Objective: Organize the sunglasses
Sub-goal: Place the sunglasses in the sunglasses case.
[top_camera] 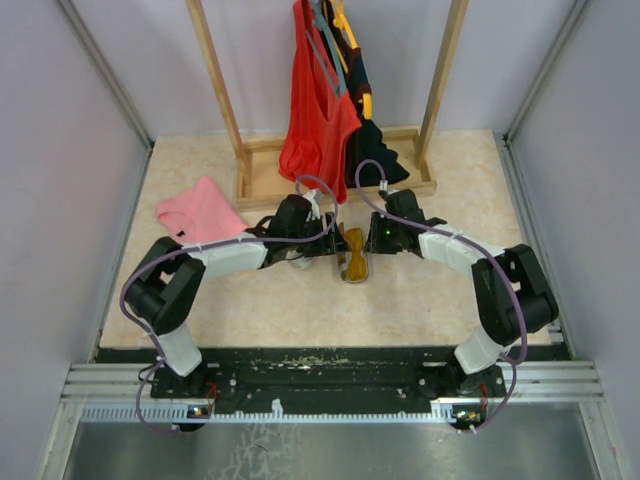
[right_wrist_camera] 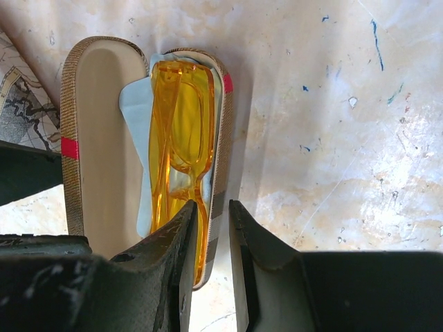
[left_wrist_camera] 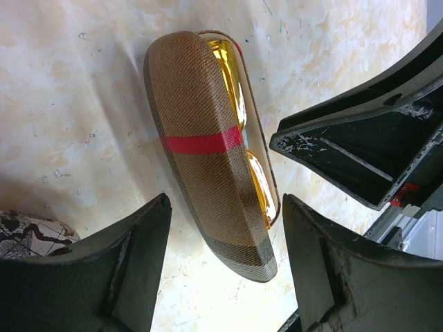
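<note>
The sunglasses look amber-yellow and see-through. They lie folded on a light blue cloth inside the open brown case, which has a red stripe. From the left wrist view the case shows its woven lid, with the sunglasses glinting behind it. My left gripper is open, its fingers either side of the lid's near end without touching. My right gripper stands narrowly open astride the case's right wall, one finger over the sunglasses. From above, the case sits between left gripper and right gripper.
A wooden rack at the back carries a red garment and dark ones. A pink cloth lies at the back left. A patterned item lies just left of the case. Walls enclose the table.
</note>
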`<state>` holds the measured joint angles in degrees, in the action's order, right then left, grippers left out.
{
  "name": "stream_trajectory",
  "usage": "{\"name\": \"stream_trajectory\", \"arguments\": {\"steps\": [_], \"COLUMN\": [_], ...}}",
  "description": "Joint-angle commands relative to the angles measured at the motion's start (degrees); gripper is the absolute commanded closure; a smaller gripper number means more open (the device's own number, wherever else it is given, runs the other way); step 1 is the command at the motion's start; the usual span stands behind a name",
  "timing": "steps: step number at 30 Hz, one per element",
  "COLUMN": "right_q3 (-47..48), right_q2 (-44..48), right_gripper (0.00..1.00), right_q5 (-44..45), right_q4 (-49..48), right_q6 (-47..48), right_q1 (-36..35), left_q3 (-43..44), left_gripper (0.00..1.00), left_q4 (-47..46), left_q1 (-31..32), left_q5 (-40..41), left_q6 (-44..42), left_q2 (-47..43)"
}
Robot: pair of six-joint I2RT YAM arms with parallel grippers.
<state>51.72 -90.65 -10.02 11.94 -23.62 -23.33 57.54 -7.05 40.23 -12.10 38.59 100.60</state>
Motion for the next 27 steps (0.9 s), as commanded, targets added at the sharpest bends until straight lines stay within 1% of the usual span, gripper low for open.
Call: {"name": "stream_trajectory", "arguments": {"steps": [1, 7, 20, 22, 27], "right_q3": [0.2, 0.3, 0.5, 0.5, 0.5], "right_q2": [0.3, -1.2, -3.5, -5.4, -6.3], "right_gripper": [0.75, 0.77, 0.78, 0.79, 0.79], "right_q5": [-0.4, -1.3, -1.8, -1.9, -2.3], "right_q4": [-1.6, -2.1, -3.2, -3.3, -3.7], "right_q6": [1.0, 1.2, 1.4, 1.4, 1.4], "right_q1": [0.6, 0.6, 0.6, 0.5, 0.5], "left_q3": [2.0, 2.0, 2.5, 2.6, 3.2], "left_gripper": [0.29, 0.30, 0.32, 0.32, 0.33], "left_q4": [0.0, 0.0, -0.2, -0.2, -0.2], "left_q1": [0.5, 0.6, 1.1, 1.2, 1.4], "left_q5": [-0.7, -0.7, -1.1, -1.0, -1.3], "left_q6": [-0.3, -0.2, -0.2, -0.2, -0.2], "left_q2": [1.1, 1.3, 2.1, 2.3, 3.0]}}
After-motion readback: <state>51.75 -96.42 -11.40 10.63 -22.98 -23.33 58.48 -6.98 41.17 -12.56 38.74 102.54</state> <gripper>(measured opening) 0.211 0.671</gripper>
